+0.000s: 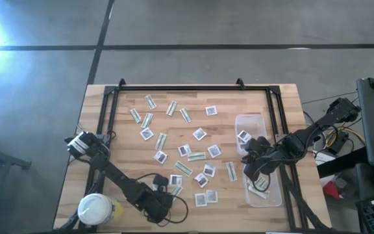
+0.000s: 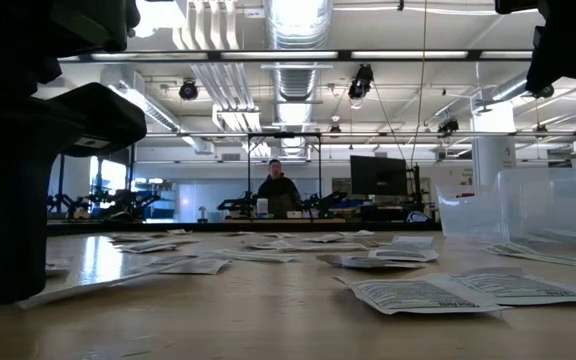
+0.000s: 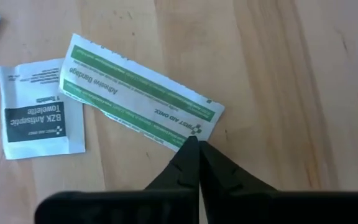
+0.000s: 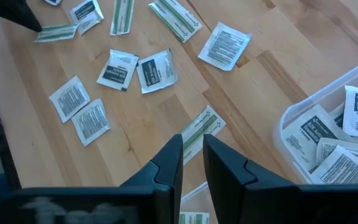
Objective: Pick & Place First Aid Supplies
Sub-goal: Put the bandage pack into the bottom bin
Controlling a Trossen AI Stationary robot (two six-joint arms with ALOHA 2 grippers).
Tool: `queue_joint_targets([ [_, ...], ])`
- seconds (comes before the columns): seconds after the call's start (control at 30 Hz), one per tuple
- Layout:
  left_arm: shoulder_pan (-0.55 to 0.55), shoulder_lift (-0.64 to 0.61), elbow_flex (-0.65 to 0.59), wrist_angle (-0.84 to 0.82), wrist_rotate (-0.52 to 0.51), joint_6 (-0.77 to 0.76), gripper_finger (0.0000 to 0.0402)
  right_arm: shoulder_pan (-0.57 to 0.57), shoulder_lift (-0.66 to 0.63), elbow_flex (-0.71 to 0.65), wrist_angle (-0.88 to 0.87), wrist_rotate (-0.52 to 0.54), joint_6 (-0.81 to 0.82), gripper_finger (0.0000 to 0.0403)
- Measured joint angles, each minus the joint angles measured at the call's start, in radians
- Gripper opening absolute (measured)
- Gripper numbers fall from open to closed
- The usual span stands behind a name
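We see a green-and-white bandage strip [image 3: 140, 99] lying flat near the counter's [image 1: 284, 104] front edge, a white towelette packet [image 3: 37, 112] beside it. The left tool [image 3: 196, 144] is clenched, its tips pinching the strip's end. More packets are scattered across the counter's middle. The right tool [image 4: 192, 142] hovers by the clear tub [image 1: 263, 194] at the right edge, fingers slightly parted, empty.

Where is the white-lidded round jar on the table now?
In the high view, the white-lidded jar stands at the table's near left corner, just left of the left gripper.
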Motion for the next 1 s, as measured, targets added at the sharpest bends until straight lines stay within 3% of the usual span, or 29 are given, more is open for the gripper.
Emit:
queue_joint_targets([
  [1.0,-0.006,-0.042,0.055,0.06,-0.038,-0.031,0.0003,0.225,0.005,-0.016,0.184,0.01,0.064,0.0054],
])
